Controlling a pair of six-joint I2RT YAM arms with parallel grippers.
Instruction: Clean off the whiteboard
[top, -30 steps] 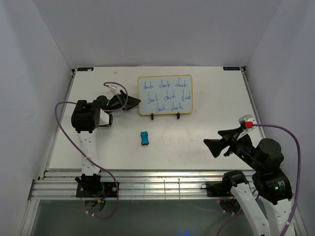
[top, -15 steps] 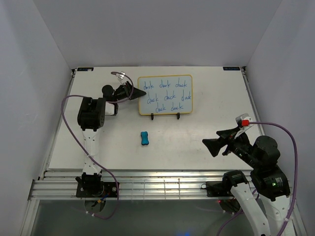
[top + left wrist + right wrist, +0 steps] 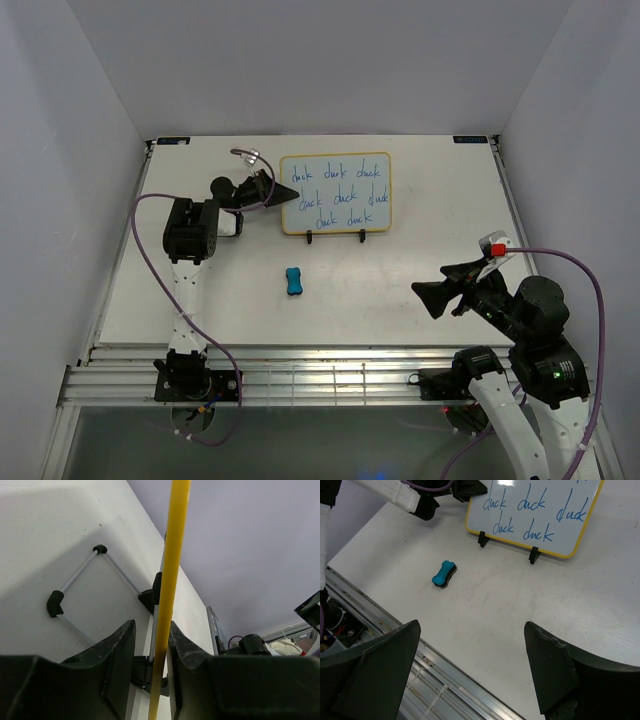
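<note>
We see the white table [image 3: 400, 300] with the whiteboard [image 3: 335, 193] propped on its black wire stand [image 3: 80, 570] toward the far middle, blue "duck" words written across it. The left arm [image 3: 190, 232] rises from its base and bends rightward, bringing the left gripper [image 3: 275, 195] to the board's left edge. Its jaws straddle the yellow frame, drawn narrow, one finger against the frame and a sliver of gap beside the other. The right arm [image 3: 535, 320] sits folded near its base. The right gripper [image 3: 432, 280] hangs above the table's near right, jaws spread wide, holding nothing. The blue eraser [image 3: 292, 281] lies in front of the board, apart from both grippers.
</note>
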